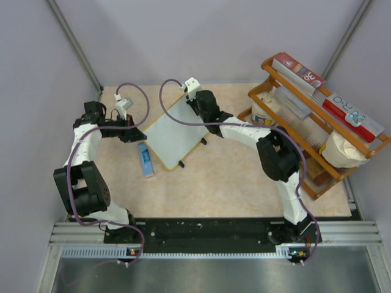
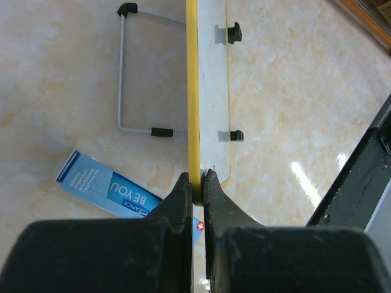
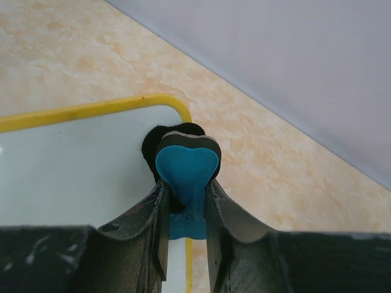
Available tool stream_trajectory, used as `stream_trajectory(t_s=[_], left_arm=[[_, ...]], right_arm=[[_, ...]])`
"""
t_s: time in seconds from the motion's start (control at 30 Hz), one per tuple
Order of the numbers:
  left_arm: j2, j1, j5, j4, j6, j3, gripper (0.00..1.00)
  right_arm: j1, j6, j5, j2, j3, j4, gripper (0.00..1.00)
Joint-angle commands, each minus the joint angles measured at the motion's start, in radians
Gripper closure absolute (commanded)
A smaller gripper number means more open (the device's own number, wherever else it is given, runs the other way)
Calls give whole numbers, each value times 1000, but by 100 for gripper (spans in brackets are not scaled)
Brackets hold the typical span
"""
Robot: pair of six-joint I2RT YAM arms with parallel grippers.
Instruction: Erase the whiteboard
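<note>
- Whiteboard (image 1: 174,134): mid-table, toward the far side, just right of a blue box (image 1: 145,160).
- Judged light, thin and stiff, with a slick face; likely to slide under rubbing, so best taken by the rim.
- Left gripper (image 2: 195,183): closed tight on the yellow frame (image 2: 192,91) at the left corner.
- Right gripper (image 3: 186,189): clamped on a blue eraser (image 3: 186,162), at the far corner.

Centre of the top view: whiteboard (image 1: 176,135), turned diagonal above the table (image 1: 232,189). At its left edge, left gripper (image 1: 138,135), fingers pinched on the frame. At its upper right corner, right gripper (image 1: 197,105), clamped around an eraser (image 3: 186,165) set against that corner. Just below left of the board, narrow box (image 1: 145,160), flat on the table. Far right of the frame, rack (image 1: 317,177), well apart from the board.
</note>
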Motion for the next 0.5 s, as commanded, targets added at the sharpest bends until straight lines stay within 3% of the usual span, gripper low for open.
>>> stream_trajectory(t_s=[0.0, 0.47], left_arm=[[7, -29, -40, -87, 134, -22, 100], [1, -29, -32, -78, 120, -27, 100]], right_arm=[[-13, 55, -18, 10, -83, -30, 100], [27, 238, -98, -133, -287, -30, 100]])
